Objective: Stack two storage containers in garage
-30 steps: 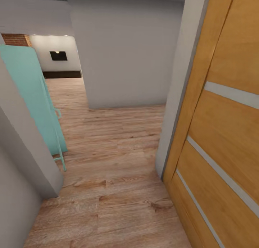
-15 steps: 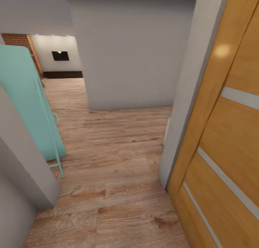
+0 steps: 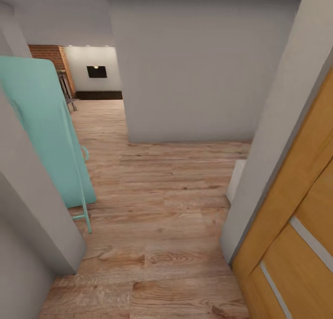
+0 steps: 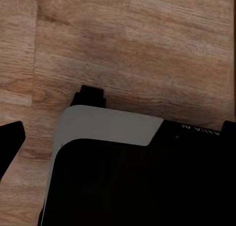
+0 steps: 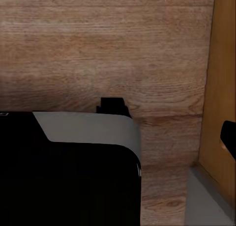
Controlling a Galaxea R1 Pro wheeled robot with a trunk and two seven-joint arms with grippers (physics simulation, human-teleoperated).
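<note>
No storage containers are seen; the living room [image 3: 95, 85] lies ahead past the teal panel [image 3: 44, 129]. A centred course should be kept. Both grippers are open and empty.

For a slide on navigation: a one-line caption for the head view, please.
Wood-plank hallway between grey walls: a teal panel leaning left, a wooden door right, the living room's brick and dark TV ahead.

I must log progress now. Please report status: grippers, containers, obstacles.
Both grippers open and empty. In hallway on wood-plank floor, living room ahead left. Turquoise panel at left, orange wooden door close at right.
</note>
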